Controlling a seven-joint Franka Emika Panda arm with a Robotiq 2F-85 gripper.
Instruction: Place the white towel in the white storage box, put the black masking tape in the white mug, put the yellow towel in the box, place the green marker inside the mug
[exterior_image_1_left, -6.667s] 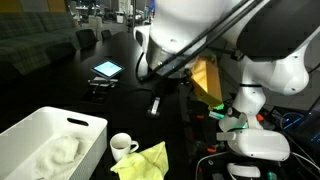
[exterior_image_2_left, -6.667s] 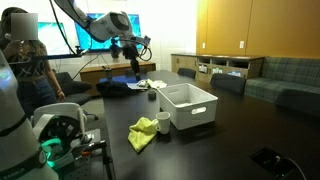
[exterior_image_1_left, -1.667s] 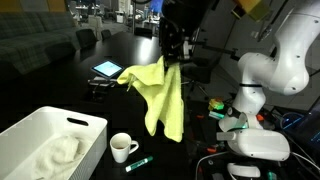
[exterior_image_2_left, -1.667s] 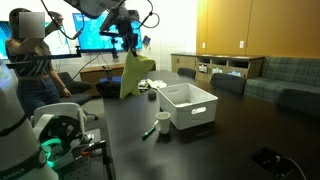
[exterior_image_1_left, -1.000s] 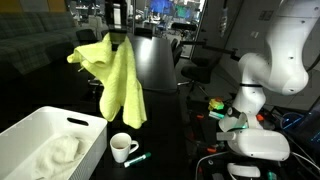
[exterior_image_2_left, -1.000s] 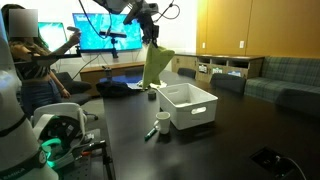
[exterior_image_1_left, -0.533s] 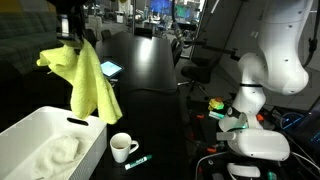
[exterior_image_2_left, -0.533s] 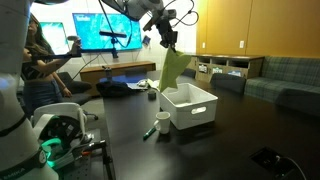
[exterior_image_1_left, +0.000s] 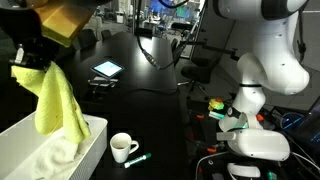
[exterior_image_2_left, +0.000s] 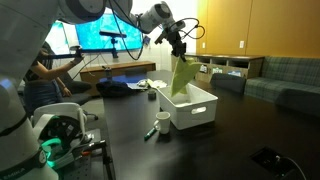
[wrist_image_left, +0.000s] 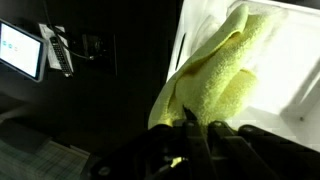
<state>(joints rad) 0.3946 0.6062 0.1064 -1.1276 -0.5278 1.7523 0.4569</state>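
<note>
My gripper (exterior_image_1_left: 36, 60) is shut on the top of the yellow towel (exterior_image_1_left: 52, 104), which hangs down with its lower end over the white storage box (exterior_image_1_left: 92, 150). In the box lies the white towel (exterior_image_1_left: 50, 156). Seen from the opposite side, the gripper (exterior_image_2_left: 178, 49) holds the yellow towel (exterior_image_2_left: 183, 78) above the box (exterior_image_2_left: 196, 116). The wrist view shows the yellow towel (wrist_image_left: 222, 78) pinched in the gripper (wrist_image_left: 190, 132). The white mug (exterior_image_1_left: 123, 147) (exterior_image_2_left: 162, 122) stands beside the box, with the green marker (exterior_image_1_left: 138, 159) (exterior_image_2_left: 149, 133) next to it. The black masking tape is on the table near the box.
A lit tablet (exterior_image_1_left: 105, 69) lies farther back on the dark table. A white robot base (exterior_image_1_left: 250, 140) with cables stands at the table's edge. A person (exterior_image_2_left: 45, 75) stands by a monitor (exterior_image_2_left: 100, 35) behind the table.
The gripper has carried the hanging yellow towel sideways across the table, from beside the mug to above the white storage box.
</note>
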